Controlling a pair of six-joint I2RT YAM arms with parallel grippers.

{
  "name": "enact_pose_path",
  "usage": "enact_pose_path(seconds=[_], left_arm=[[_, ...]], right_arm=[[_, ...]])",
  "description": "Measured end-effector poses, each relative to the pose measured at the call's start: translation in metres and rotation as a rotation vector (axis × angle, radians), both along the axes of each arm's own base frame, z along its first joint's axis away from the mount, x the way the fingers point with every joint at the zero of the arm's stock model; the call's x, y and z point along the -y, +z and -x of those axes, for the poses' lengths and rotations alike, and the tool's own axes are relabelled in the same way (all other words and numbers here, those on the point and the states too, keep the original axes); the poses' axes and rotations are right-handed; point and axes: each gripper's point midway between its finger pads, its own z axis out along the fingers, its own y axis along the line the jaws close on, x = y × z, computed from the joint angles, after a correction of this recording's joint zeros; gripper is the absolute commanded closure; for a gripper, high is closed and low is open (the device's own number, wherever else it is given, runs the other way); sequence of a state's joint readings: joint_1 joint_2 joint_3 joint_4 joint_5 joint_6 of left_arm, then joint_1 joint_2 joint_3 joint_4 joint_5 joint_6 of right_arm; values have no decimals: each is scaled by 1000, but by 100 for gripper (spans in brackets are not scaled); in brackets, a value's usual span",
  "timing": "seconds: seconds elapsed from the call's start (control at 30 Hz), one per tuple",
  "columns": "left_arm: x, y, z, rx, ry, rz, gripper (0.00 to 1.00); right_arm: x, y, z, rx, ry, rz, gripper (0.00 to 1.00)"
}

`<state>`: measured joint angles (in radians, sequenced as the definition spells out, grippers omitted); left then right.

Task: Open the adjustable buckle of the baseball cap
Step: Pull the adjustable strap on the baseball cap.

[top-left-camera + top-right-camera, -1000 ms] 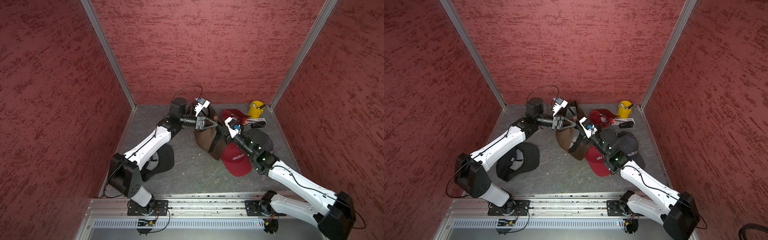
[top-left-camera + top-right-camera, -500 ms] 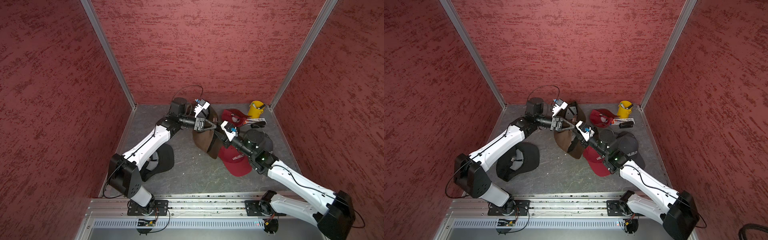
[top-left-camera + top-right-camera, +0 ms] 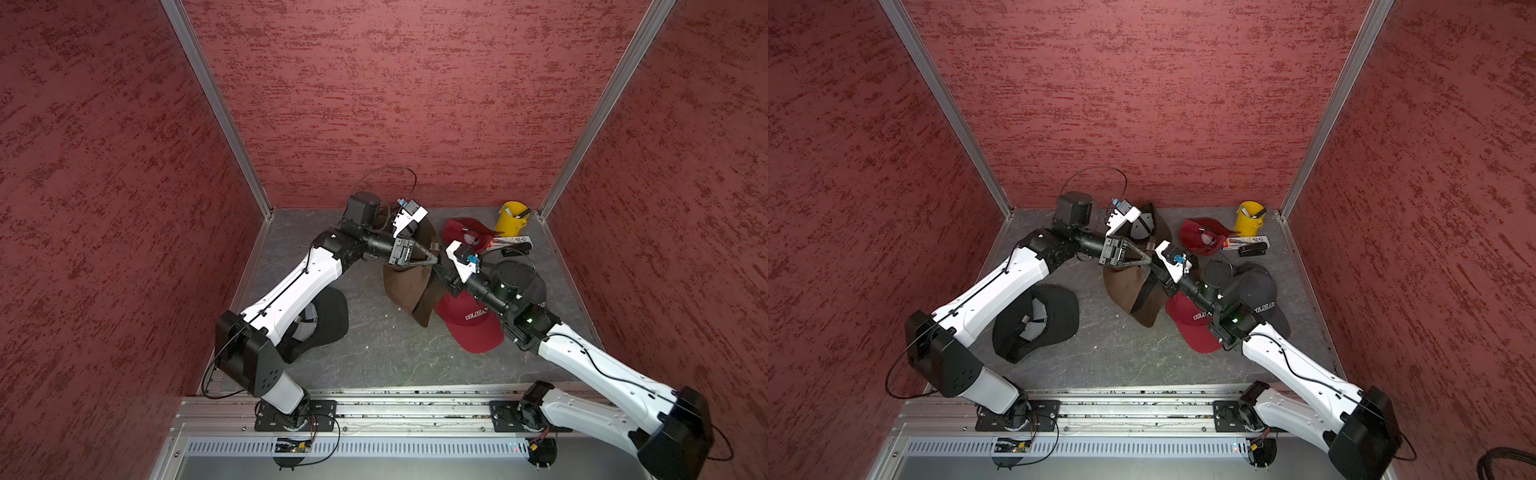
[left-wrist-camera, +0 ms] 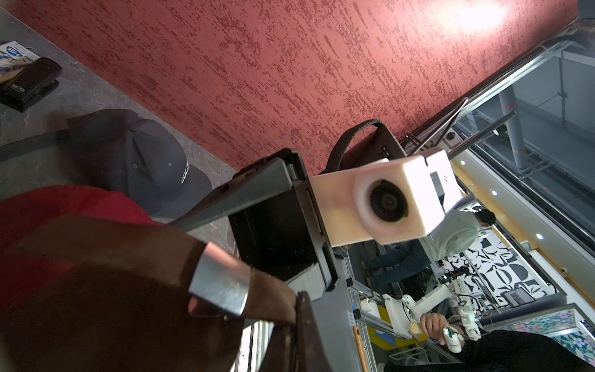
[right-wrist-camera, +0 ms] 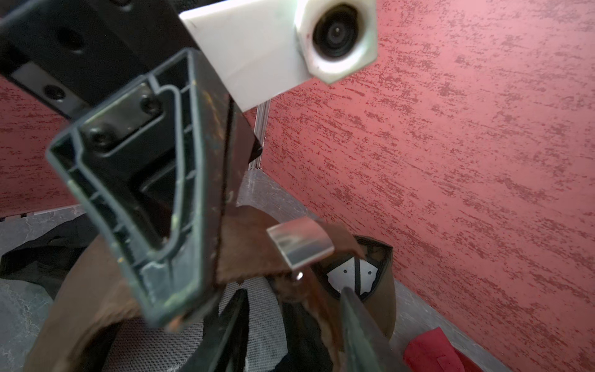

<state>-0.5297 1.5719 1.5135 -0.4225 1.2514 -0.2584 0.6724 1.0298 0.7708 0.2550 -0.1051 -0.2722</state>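
Observation:
A brown baseball cap hangs off the floor by its back strap. My left gripper is shut on the end of that strap. The silver buckle sits on the strap just beyond the left fingertips, its flap lying flat on the strap. My right gripper is right below the buckle. Its jaws stand apart, with a lower part of the strap and the mesh lining between them and no clear touch. In both top views the arms hide the buckle's details.
A red "Colorado" cap lies under the right arm, with a dark grey cap beside it. A black cap lies under the left arm. At the back right are another red cap, a yellow cup and a black stapler. Red walls close in three sides.
My right gripper has stayed close to the left gripper's tips and the buckle. The left gripper keeps its hold on the strap, shifted slightly.

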Motion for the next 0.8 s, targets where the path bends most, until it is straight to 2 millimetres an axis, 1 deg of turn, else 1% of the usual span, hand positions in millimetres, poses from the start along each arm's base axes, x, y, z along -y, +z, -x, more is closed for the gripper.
enact_pose_path(seconds=[0.17, 0.3, 0.4, 0.53, 0.63, 0.73, 0.8], left_arm=[[-1, -6, 4, -17, -8, -19, 100], [0, -10, 5, -24, -16, -27, 100], [2, -16, 5, -38, -24, -38, 100], [4, -24, 4, -55, -32, -52, 100], [5, -26, 4, -61, -33, -59, 100], [5, -27, 4, -57, -31, -62, 100], [5, -28, 3, -58, -30, -63, 100]], right_arm=[[2, 0, 0, 1, -11, -1, 54], [-3, 0, 4, -4, 28, -2, 61], [-10, -6, 7, -22, 68, 7, 69], [-14, -15, 5, -50, 82, 17, 85], [-12, -10, 4, -44, 67, -11, 94], [-5, -5, 4, -25, 37, -60, 100], [-1, -3, 4, -19, 19, -90, 100]])
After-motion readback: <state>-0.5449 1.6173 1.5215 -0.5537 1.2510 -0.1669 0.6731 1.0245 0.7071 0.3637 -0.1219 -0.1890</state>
